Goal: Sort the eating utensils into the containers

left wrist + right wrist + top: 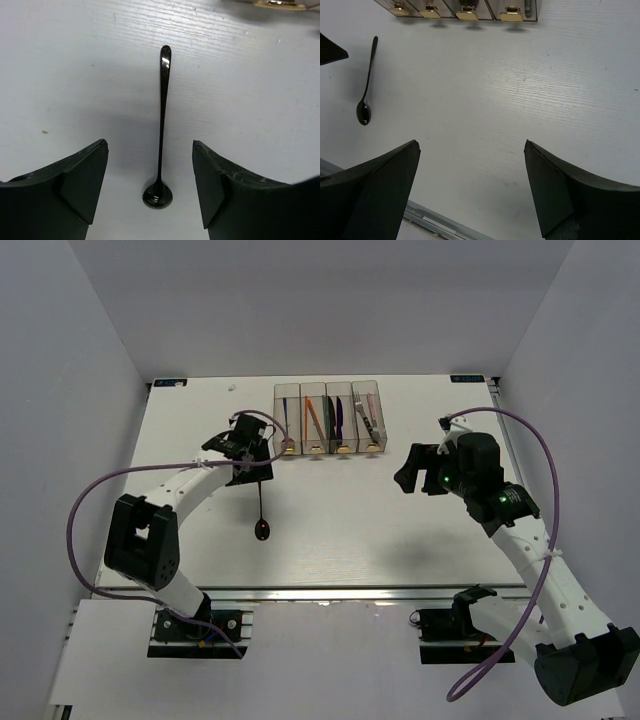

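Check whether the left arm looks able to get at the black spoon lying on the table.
Probably yes. The left gripper hangs right over the black spoon, whose bowl end shows between the open jaws in the wrist view, and nothing else near it is in the way.

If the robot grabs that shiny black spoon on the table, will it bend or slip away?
The black spoon is probably stiff: its handle looks straight and hard. Its glossy finish may slip in a grip. Lying flat on the table and so thin, it is likely light but tricky to get under.

Lab cell, plain white walls
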{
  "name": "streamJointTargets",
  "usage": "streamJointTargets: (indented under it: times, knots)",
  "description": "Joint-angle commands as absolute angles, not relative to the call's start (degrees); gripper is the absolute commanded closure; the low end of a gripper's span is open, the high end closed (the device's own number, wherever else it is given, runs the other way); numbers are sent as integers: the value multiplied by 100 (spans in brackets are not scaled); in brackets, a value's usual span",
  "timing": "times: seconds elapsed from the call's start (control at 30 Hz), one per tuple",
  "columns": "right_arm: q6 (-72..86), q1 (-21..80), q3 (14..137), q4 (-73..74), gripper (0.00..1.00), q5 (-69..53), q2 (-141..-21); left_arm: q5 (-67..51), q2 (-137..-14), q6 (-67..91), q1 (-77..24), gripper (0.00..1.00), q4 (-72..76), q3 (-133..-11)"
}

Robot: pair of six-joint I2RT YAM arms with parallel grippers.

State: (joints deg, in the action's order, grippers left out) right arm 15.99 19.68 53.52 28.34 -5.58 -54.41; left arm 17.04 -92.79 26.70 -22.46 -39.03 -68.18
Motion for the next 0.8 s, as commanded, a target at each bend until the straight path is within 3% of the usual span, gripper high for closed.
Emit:
streamJointTargets:
  times: [0.0, 0.5, 0.67, 0.7, 0.77]
  knots:
    - [1573, 2013, 5502, 2663, 11, -677, -5282, 1328, -9053, 2847, -2259, 23, -3323, -6269]
    - [1652, 2021, 5493, 2610, 11, -782, -5309, 1582, -9984, 3146, -2601, 49, -2945, -5696]
    - [1652, 2022, 5484, 2610, 11, -765, -5309, 1600, -10134, 3313, -2751, 77, -2830, -5310]
    - [1652, 2030, 5484, 2610, 11, -765, -5309, 1547, -10142, 3313, -2760, 97, -2787, -5230]
    - [1661, 2022, 5493, 2610, 11, -773, -5300, 1485, -10108, 3366, -2777, 100, -2733, -5098]
